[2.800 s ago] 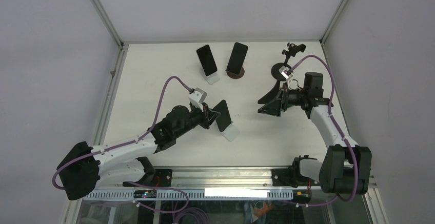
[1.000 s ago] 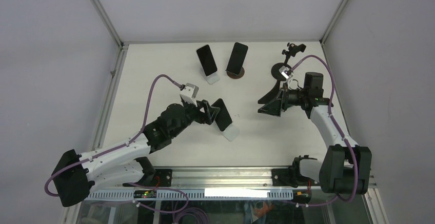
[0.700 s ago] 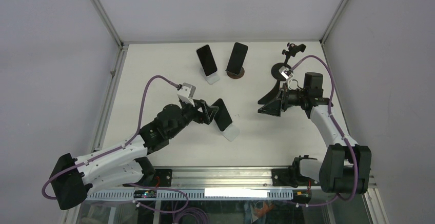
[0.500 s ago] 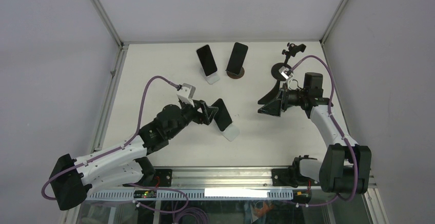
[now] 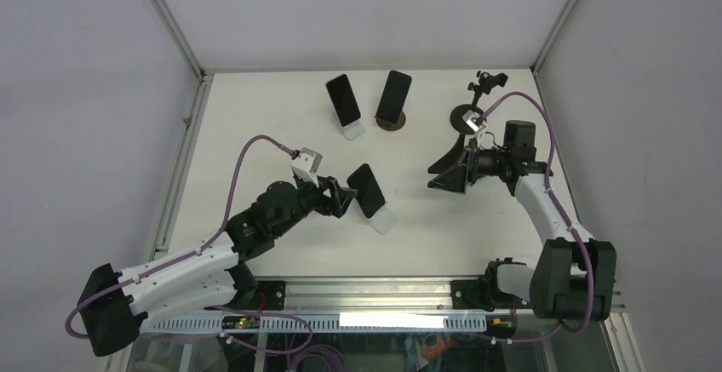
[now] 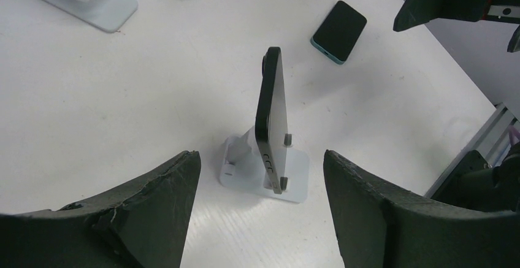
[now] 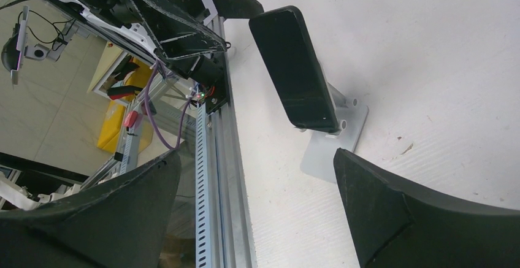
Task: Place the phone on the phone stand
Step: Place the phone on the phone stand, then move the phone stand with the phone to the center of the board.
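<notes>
A black phone leans upright on a small white phone stand in the middle of the table. In the left wrist view the phone shows edge-on, resting against the pegs of the stand. My left gripper is just left of it, open and apart from it, and holds nothing. My right gripper hovers open to the right of the stand. From there it faces the phone's dark screen and the stand's base.
Two more phones stand at the back, one on a white stand and one on a round brown base. A black clamp stand is at the back right. Another phone in a teal case lies flat near my right gripper.
My left arm has drawn back from the phone toward the near left, jaws now open. The phone stays on its stand. The right arm has not moved.
</notes>
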Controlling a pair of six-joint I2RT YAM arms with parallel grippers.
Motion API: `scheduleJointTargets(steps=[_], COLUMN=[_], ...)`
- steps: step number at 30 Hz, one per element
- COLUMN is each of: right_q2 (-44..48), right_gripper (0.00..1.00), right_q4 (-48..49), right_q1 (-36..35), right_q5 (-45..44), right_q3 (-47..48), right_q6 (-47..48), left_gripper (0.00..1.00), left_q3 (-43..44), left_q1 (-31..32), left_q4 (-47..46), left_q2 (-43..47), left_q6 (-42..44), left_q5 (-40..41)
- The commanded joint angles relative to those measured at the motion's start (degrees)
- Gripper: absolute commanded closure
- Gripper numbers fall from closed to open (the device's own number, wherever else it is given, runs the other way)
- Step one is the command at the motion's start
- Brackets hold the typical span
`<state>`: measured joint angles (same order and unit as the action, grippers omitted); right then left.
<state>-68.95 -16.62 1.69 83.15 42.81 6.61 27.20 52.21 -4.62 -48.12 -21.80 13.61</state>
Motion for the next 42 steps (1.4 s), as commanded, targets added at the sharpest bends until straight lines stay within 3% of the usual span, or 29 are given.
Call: scheduleJointTargets(steps=[1,14,33,36,42], right_q2=[0.0,0.0,-0.2,-0.2,-0.2], right_gripper=[0.01,0.01,0.01,0.01,0.01], right_q4=[0.2,0.1,-0.3,-0.3,-0.4], right_q1=[0.7,0.8,0.9,0.9,0.9], right_q5=[-0.1,-0.1,0.0,0.0,0.0], right_q3=[2.3,2.3,2.5,2.5,2.6], right_q6=[1.4,1.5,1.6,1.8,1.8], left_gripper=[0.26,0.28,0.55,0.64,0.98], left_q3=[-0.8,-3.1,-2.3,-2.5,-2.6], left_q1=[0.5,0.5,0.5,0.5,0.5], left_q4=[-0.5,-8.6,-20.2,-21.5,-22.4], left_q2=[1.1,-5.1,-21.5,-22.6,-23.4], left_q6=[-0.3,-2.1,-5.0,-5.2,-4.6], left_q5=[-2.0,-5.0,-3.5,-3.7,-4.7])
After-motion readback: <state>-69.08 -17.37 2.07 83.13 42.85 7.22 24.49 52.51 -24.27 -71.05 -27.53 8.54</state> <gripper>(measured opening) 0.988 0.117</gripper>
